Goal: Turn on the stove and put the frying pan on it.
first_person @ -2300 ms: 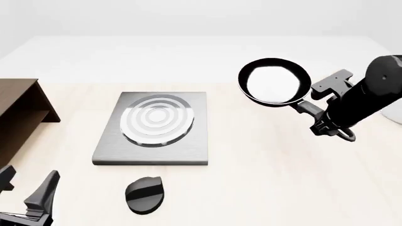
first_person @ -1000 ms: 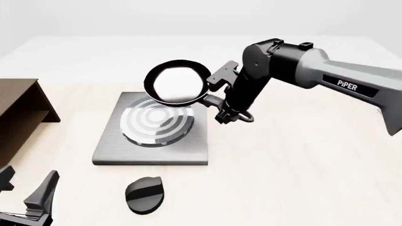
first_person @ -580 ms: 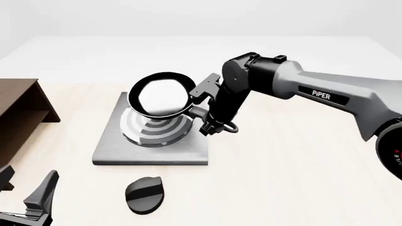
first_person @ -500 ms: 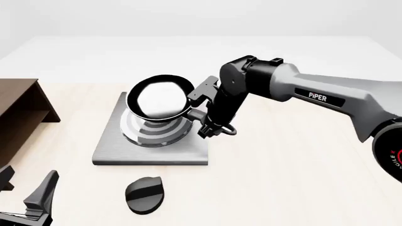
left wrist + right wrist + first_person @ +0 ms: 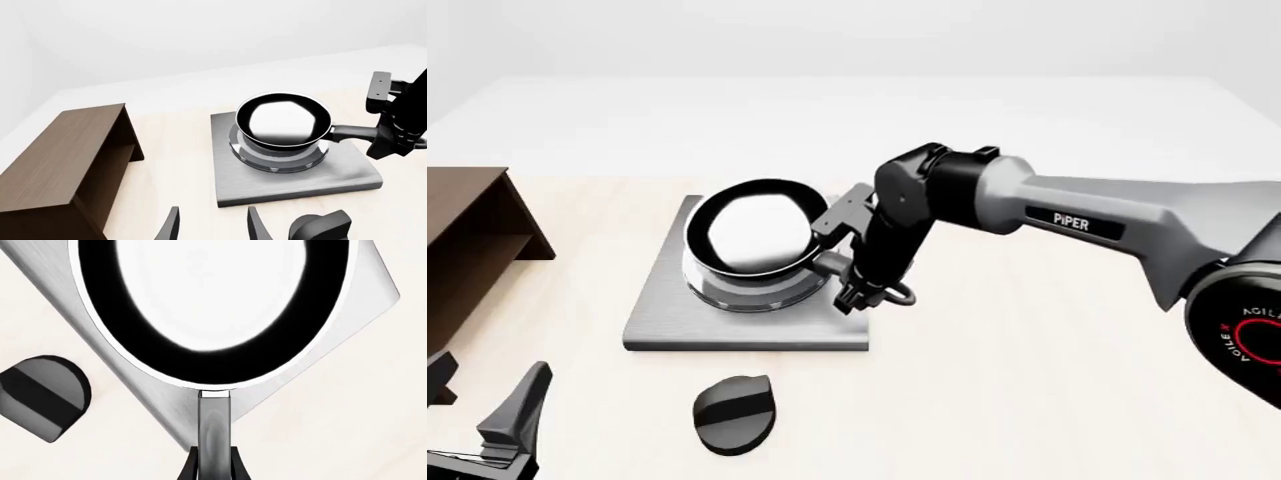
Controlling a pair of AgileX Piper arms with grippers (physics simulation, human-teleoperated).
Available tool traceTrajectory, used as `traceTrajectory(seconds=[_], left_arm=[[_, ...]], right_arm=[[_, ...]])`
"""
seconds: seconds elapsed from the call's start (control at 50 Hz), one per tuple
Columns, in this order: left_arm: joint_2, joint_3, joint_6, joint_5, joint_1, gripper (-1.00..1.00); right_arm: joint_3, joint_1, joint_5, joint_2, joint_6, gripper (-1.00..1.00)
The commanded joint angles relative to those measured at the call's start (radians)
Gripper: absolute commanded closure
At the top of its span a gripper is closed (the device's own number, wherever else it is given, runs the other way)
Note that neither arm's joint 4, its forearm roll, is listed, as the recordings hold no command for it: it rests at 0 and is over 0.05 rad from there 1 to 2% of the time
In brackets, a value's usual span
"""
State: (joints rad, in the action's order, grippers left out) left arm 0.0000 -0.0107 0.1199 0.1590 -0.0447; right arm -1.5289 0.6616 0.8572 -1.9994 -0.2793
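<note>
Nearest the camera in the front view, the left gripper (image 5: 487, 420) sits at the table's near left corner, fingers spread apart with nothing between them; the left wrist view shows the same two dark fingers (image 5: 168, 226) parted over bare tabletop. Just beyond, the black oval knob (image 5: 735, 413) lies flat on the light wooden table (image 5: 1028, 400), near the stove's front edge but not touching it (also visible in the right wrist view (image 5: 41, 395) and at the edge of the left wrist view (image 5: 320, 227)).

Next, the stove (image 5: 661, 320), a flat grey square plate, silver burner rings mostly covered. The frying pan (image 5: 747, 232) is on or just above the rings, roughly centred over the burner, glossy inside reflecting white. Cannot tell for certain if the base is fully touching; the left wrist view shows the pan (image 5: 283, 120) level and right over the rings with the stove plate (image 5: 293, 182) under it. The handle points to the right, over the stove's right edge.

The right gripper (image 5: 851, 275) is clamped on the pan handle; the right wrist view shows the handle (image 5: 215, 432) pinched between the two black fingers. The right arm (image 5: 1068, 215) reaches in from the right, marked PIPER.

At far left, the brown wooden shelf (image 5: 474, 225) stands well apart from the stove (open side faces the stove in the left wrist view (image 5: 67, 165)).
</note>
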Motion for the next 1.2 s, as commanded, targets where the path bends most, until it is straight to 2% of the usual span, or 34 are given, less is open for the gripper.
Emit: traceTrajectory(seconds=[0.02, 0.58, 0.78, 0.8, 1.06, 1.2], left_arm=[[0.0, 0.001, -0.015, 0.001, -0.005, -1.0], [0.0, 0.0, -0.018, -0.003, -0.006, -1.0], [0.0, 0.0, -0.019, -0.003, -0.006, -1.0], [0.0, 0.0, -0.018, -0.003, -0.005, -1.0], [0.0, -0.001, -0.019, -0.008, -0.006, -1.0], [0.0, -0.001, -0.018, -0.009, -0.004, -1.0]], right_arm=[[-0.012, 0.009, -0.02, -0.002, 0.003, 1.0], [-0.013, -0.007, -0.047, -0.058, 0.014, 1.0], [-0.011, -0.038, -0.052, -0.071, 0.01, 1.0], [-0.01, -0.04, -0.054, -0.069, 0.011, -1.0], [0.004, -0.02, -0.056, -0.042, 0.032, -1.0], [0.013, -0.022, -0.042, 0.0, 0.017, -1.0]])
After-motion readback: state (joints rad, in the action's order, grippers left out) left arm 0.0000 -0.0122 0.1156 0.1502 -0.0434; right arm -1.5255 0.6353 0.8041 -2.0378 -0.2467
